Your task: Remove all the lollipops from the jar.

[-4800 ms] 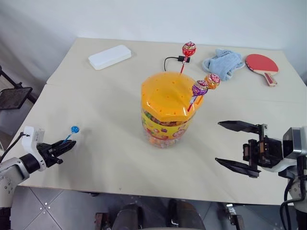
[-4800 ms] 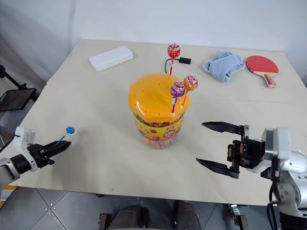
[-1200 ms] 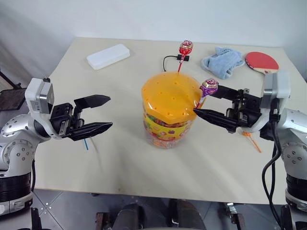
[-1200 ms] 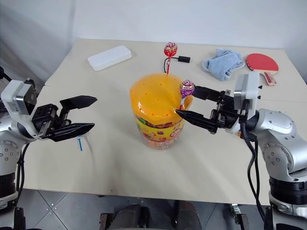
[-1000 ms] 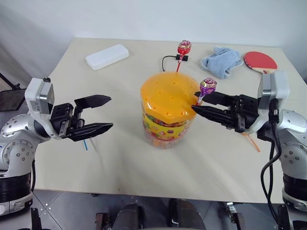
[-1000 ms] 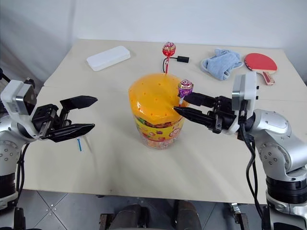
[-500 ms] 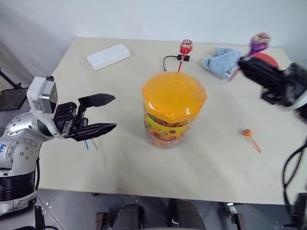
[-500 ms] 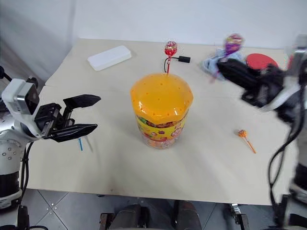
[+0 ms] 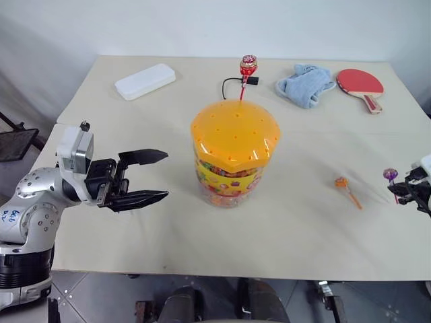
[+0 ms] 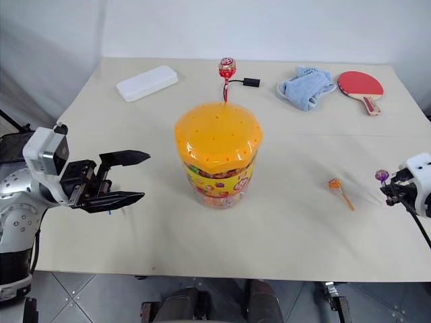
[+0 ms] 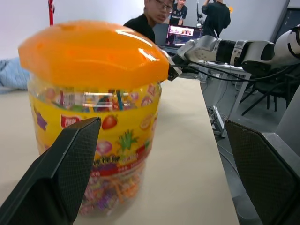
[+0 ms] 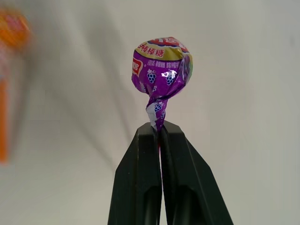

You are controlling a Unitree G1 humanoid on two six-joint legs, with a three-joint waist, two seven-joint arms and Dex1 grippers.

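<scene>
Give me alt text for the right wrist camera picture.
The right gripper's two black fingers are shut on the stick of a purple lollipop, whose wrapped head stands just above their tips. Behind it is the pale table, with a blurred orange lollipop at the picture's edge.

jar [image 9: 235,153]: blocks table centre | bare table [image 9: 155,222]: both flanks

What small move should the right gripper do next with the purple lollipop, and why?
Probably lower it to the table and open. The right gripper is shut on the stick of the purple lollipop, held out near the table's right edge, past the orange lollipop already lying there. After that, the red lollipop is still standing in the jar.
</scene>
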